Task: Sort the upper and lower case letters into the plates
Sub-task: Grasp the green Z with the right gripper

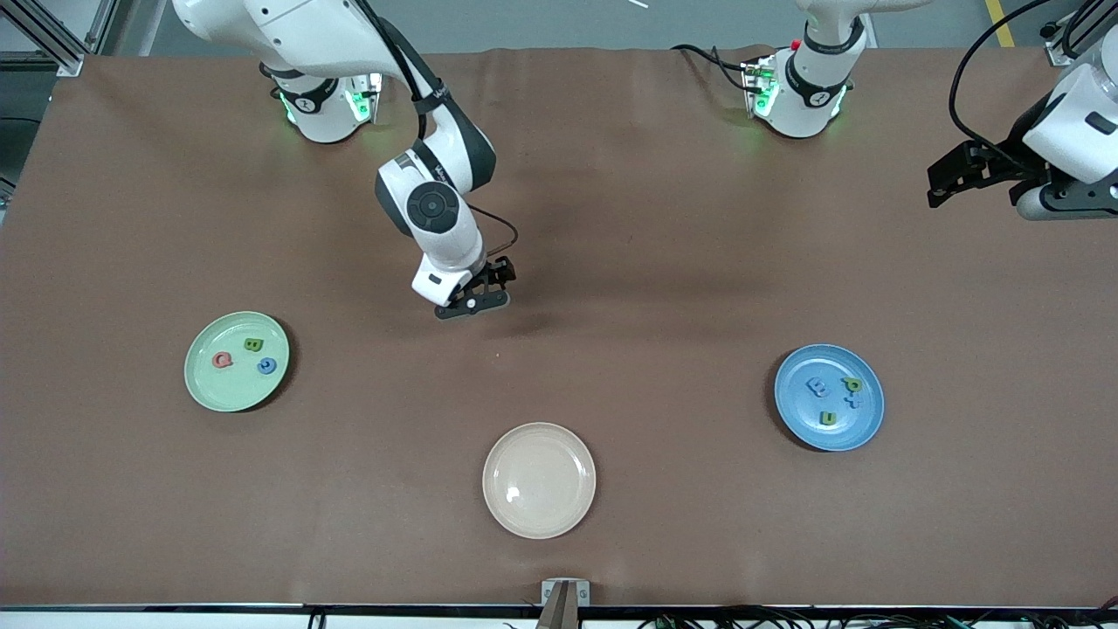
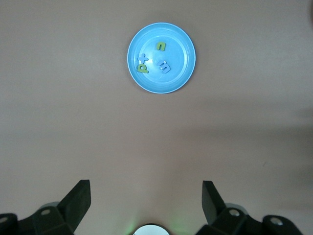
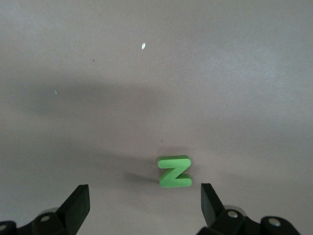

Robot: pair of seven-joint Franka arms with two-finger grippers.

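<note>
A bright green letter Z (image 3: 174,171) lies flat on the brown table, a little ahead of my right gripper (image 3: 144,205), which hangs open low over it, nearer one fingertip than the other. In the front view my right gripper (image 1: 473,301) hides that letter. The mint green plate (image 1: 210,389) holds a red letter (image 1: 223,359), a green one (image 1: 253,345) and a blue one (image 1: 267,365). The blue plate (image 1: 799,419) holds several green and blue letters (image 2: 142,65). My left gripper (image 1: 942,185) waits open and empty, up over the table at the left arm's end.
A cream-beige plate (image 1: 539,480) with nothing in it sits near the front edge of the table, between the two coloured plates. A small clamp (image 1: 563,598) is fixed at the table's front edge. The blue plate (image 2: 182,54) shows well ahead of the left gripper (image 2: 146,203).
</note>
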